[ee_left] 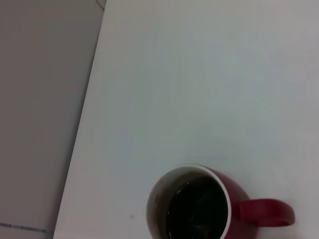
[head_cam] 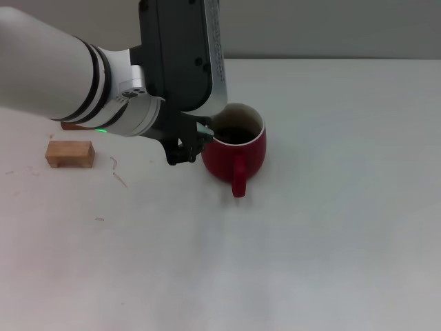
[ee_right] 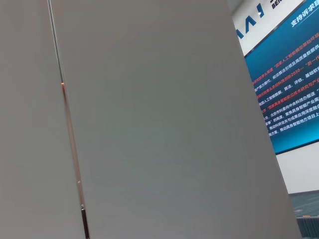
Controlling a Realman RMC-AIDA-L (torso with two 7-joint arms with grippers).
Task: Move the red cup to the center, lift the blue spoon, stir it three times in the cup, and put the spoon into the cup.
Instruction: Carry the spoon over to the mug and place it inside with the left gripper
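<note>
The red cup (head_cam: 236,153) stands on the white table (head_cam: 331,227) near the middle, its handle (head_cam: 239,182) turned toward me. Its white rim and dark inside also show in the left wrist view, where the red cup (ee_left: 199,206) lies right under the camera. My left gripper (head_cam: 185,147) hangs at the cup's left side, higher than its rim. I cannot make out the blue spoon in any view; the arm hides the space between gripper and cup. My right arm is parked out of the head view.
A small wooden block (head_cam: 69,153) sits at the left of the table, with a red-orange block (head_cam: 72,126) just behind it, half hidden by my left arm. The table's far edge (ee_left: 84,124) runs close behind the cup.
</note>
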